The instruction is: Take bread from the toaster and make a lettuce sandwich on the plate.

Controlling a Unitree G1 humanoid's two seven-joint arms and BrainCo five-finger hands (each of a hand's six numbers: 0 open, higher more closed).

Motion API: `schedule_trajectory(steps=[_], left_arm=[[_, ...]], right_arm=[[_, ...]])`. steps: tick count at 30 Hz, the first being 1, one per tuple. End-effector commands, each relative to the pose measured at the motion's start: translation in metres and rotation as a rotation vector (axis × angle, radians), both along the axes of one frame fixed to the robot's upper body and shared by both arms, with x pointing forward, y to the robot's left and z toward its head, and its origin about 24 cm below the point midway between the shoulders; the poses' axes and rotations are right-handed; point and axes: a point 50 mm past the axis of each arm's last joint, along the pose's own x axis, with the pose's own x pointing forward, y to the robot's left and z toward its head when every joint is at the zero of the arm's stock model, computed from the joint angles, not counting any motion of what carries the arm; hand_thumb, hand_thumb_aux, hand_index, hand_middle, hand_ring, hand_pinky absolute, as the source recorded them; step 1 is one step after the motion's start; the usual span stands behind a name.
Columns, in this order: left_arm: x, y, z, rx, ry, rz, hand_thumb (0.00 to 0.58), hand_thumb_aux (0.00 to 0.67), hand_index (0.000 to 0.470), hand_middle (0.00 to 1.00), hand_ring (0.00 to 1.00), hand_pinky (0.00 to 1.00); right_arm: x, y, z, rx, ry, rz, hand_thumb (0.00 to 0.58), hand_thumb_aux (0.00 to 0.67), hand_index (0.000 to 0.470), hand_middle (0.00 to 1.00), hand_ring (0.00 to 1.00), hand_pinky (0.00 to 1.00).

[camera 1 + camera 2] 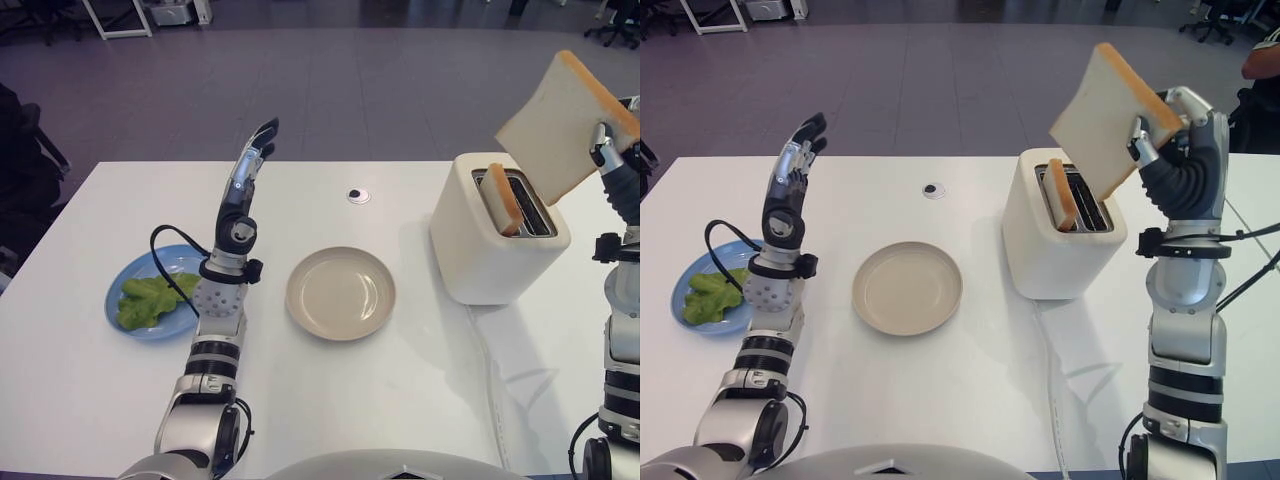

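- While the left hand (pixel 245 185) stands upright over the table (pixel 400 400), fingers straight and apart, holding nothing, the left eye view shows lettuce (pixel 150 298) on a blue plate (pixel 160 262) just left of its wrist.
- A beige plate (pixel 340 293) lies right of that wrist.
- Right eye view: the right hand (pixel 1175 140) grips a bread slice (pixel 1105 115) by one edge, raised and tilted.
- Below and left of this hand sits the toaster (pixel 1050 245), a second slice (pixel 1060 195) standing in its slot.
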Motion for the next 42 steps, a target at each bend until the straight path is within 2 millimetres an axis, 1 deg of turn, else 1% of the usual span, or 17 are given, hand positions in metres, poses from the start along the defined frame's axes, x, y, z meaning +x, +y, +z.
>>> schedule_trajectory(steps=[1,7,12,16,20,26,27,28,29,30,31,32,33,36,39,41,42], left_arm=[[0.003,0.031,0.014,0.107,-0.022,0.143,0.000,0.000,0.000,0.00,0.00,0.00],[0.004,0.093,0.022,0.514,0.097,0.534,0.000,0.000,0.000,0.00,0.00,0.00],[-0.015,0.142,0.013,0.939,0.292,0.689,0.000,0.000,0.000,0.00,0.00,0.00],[-0.028,0.163,0.009,1.163,0.410,0.717,0.000,0.000,0.000,0.00,0.00,0.00],[-0.038,0.171,-0.003,1.324,0.517,0.677,0.000,0.000,0.000,0.00,0.00,0.00],[-0.048,0.173,-0.027,1.434,0.672,0.587,0.000,0.000,0.000,0.00,0.00,0.00],[-0.049,0.174,-0.029,1.447,0.694,0.581,0.000,0.000,0.000,0.00,0.00,0.00],[-0.050,0.176,-0.032,1.461,0.713,0.579,0.000,0.000,0.000,0.00,0.00,0.00],[-0.051,0.178,-0.033,1.476,0.732,0.583,0.000,0.000,0.000,0.00,0.00,0.00],[-0.051,0.180,-0.035,1.489,0.749,0.588,0.000,0.000,0.000,0.00,0.00,0.00],[-0.052,0.181,-0.036,1.502,0.764,0.590,0.000,0.000,0.000,0.00,0.00,0.00],[-0.052,0.182,-0.038,1.510,0.774,0.589,0.000,0.000,0.000,0.00,0.00,0.00],[-0.052,0.181,-0.039,1.521,0.775,0.584,0.000,0.000,0.000,0.00,0.00,0.00],[-0.052,0.171,-0.045,1.514,0.762,0.525,0.168,0.105,0.074,0.00,0.00,0.00],[-0.051,0.173,-0.053,1.530,0.801,0.521,0.255,0.168,0.118,0.00,0.00,0.00],[-0.052,0.172,-0.060,1.532,0.823,0.496,0.349,0.247,0.173,0.00,0.00,0.00],[-0.051,0.171,-0.063,1.533,0.833,0.486,0.438,0.339,0.238,0.00,0.00,0.00]], right_arm=[[-0.003,0.040,0.004,0.003,0.031,0.237,0.580,0.670,0.470,1.00,1.00,1.00],[-0.011,0.106,-0.020,-0.034,0.219,0.583,0.580,0.670,0.470,1.00,1.00,1.00],[-0.004,0.147,-0.082,-0.102,0.520,0.706,0.580,0.670,0.470,1.00,1.00,1.00],[-0.001,0.156,-0.123,-0.137,0.687,0.709,0.580,0.670,0.470,1.00,1.00,1.00],[0.005,0.159,-0.157,-0.171,0.813,0.693,0.580,0.670,0.470,1.00,1.00,1.00],[0.013,0.164,-0.182,-0.209,0.867,0.664,0.580,0.670,0.470,1.00,1.00,1.00],[0.013,0.164,-0.184,-0.215,0.864,0.657,0.572,0.594,0.417,1.00,1.00,1.00],[0.014,0.164,-0.184,-0.218,0.855,0.648,0.482,0.394,0.276,1.00,1.00,1.00],[0.016,0.164,-0.183,-0.216,0.842,0.638,0.379,0.276,0.194,1.00,1.00,1.00],[0.017,0.163,-0.182,-0.211,0.833,0.627,0.000,0.000,0.000,0.88,0.88,0.88],[0.019,0.162,-0.181,-0.206,0.822,0.614,0.000,0.000,0.000,0.60,0.60,0.60],[0.020,0.160,-0.179,-0.199,0.813,0.604,0.000,0.000,0.000,0.22,0.22,0.22],[0.021,0.159,-0.176,-0.193,0.803,0.595,0.000,0.000,0.000,0.00,0.00,0.00],[0.023,0.157,-0.170,-0.172,0.778,0.589,0.000,0.000,0.000,0.00,0.00,0.00],[0.021,0.159,-0.168,-0.165,0.769,0.605,0.000,0.000,0.000,0.00,0.00,0.00],[0.019,0.160,-0.167,-0.162,0.767,0.619,0.000,0.000,0.000,0.00,0.00,0.00],[0.018,0.161,-0.166,-0.160,0.765,0.625,0.000,0.000,0.000,0.00,0.00,0.00]])
